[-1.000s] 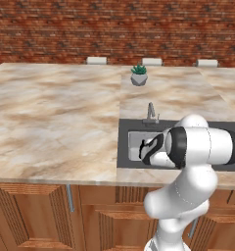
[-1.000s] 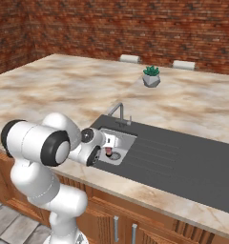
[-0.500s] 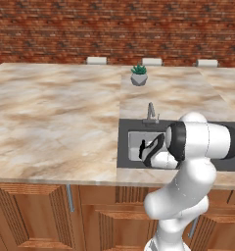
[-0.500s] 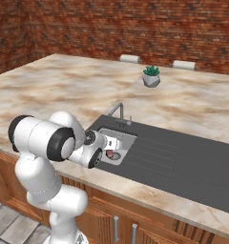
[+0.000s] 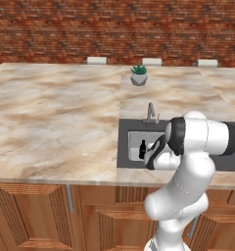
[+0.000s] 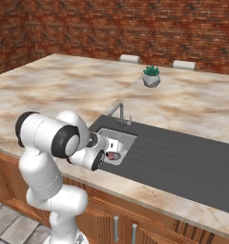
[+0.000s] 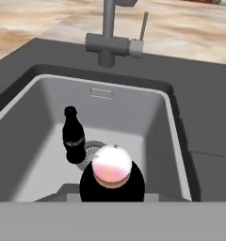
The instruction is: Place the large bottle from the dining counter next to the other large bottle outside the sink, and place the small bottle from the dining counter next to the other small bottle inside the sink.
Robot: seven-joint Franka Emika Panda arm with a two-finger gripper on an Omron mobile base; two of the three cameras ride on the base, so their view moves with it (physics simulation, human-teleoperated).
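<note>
Hanging over the near part of the sink (image 7: 155,117), the small bottle (image 7: 112,165) is pinched in the gripper (image 7: 112,188), though the fingers themselves are hard to make out. Just beside it, to the left, the other small bottle (image 7: 73,136) stands upright on the basin floor. At the far rim rises the faucet (image 7: 108,37). Well beyond, a potted plant (image 5: 139,75) rests on the dining counter (image 5: 51,117).

A red-brown brick wall (image 5: 114,29) runs across the far side of the room, with three pale chair backs (image 5: 97,60) showing just before it. Reddish wooden cabinets (image 5: 46,215) with slim metal handles (image 5: 70,197) stand near, and grey floor tiles (image 6: 11,224) lie at the near left.
</note>
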